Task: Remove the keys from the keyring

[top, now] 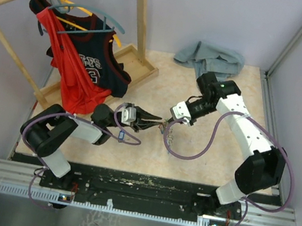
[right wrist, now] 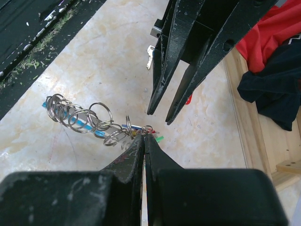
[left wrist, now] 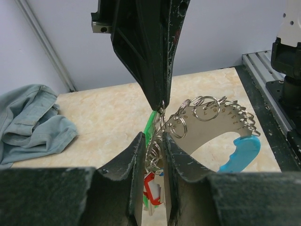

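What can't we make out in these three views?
- Top view: the keyring is too small to count what hangs on it.
- Left wrist view: the left gripper has its own fingers over most of the keys; whether it clamps them is unclear.
- Right wrist view: the right gripper is shut, and its tips hide whether it pinches ring or key.
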Robot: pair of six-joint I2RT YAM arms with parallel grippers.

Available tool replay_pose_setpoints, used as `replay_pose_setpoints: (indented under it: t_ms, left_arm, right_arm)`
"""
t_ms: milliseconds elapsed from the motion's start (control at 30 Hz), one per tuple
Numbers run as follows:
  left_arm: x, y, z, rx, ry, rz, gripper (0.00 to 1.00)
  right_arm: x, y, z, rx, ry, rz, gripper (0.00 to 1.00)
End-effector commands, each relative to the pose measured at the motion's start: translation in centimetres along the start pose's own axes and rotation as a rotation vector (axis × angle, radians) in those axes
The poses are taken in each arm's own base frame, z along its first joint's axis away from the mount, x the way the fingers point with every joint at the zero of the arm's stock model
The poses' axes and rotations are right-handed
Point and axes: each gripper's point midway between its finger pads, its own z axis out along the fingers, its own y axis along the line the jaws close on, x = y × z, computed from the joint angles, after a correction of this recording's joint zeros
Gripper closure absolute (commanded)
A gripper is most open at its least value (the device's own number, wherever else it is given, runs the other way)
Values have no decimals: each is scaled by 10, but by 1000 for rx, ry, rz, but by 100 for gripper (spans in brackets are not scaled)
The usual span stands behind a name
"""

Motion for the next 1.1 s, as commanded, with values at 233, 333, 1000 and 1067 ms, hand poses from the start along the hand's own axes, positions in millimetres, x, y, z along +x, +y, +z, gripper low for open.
replay_pose_setpoints:
  t_ms: [233,333,1000,1067]
  left_arm:
    - [-18,-10,4,20,-70,39,79]
    - [-17,-11,5,23,-69,31,79]
    - [-8,-8,15,-9,-27,29,76]
    - [-9,-6,14,-20,-28,32,76]
  right_arm:
    - [-8,-6,1,20,-53,-21,100]
    - [-9,-6,0,21,-51,-23,100]
    - [-13,-3,2,15,-84,-33,100]
    - [-15,-3,3,13,-90,-39,100]
